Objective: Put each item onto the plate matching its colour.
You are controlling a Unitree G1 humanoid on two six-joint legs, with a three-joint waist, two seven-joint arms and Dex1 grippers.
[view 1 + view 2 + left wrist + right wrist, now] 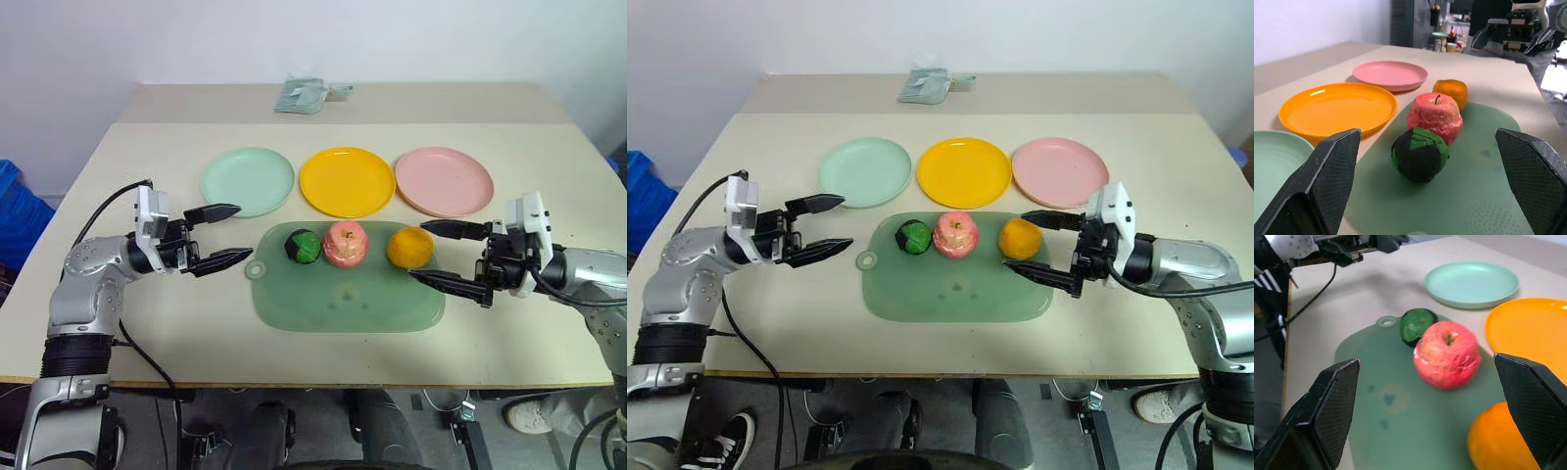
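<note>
Three fruits sit in a row on the far part of a green cutting board (343,299): a green-and-black ball (303,247), a pink-red apple (345,244) and an orange (409,247). Behind the board lie a mint green plate (248,181), a yellow plate (347,181) and a pink plate (444,180), all bare. My left gripper (226,235) hangs open to the left of the board, pointing at the ball. On the other side my right gripper (438,255) is open beside the orange, one finger behind it and one in front, touching nothing.
A crumpled green-grey cloth (306,95) lies at the table's far edge. A blue bin (15,211) stands off the table's left side. Bare tabletop stretches along the front edge and at both sides of the board.
</note>
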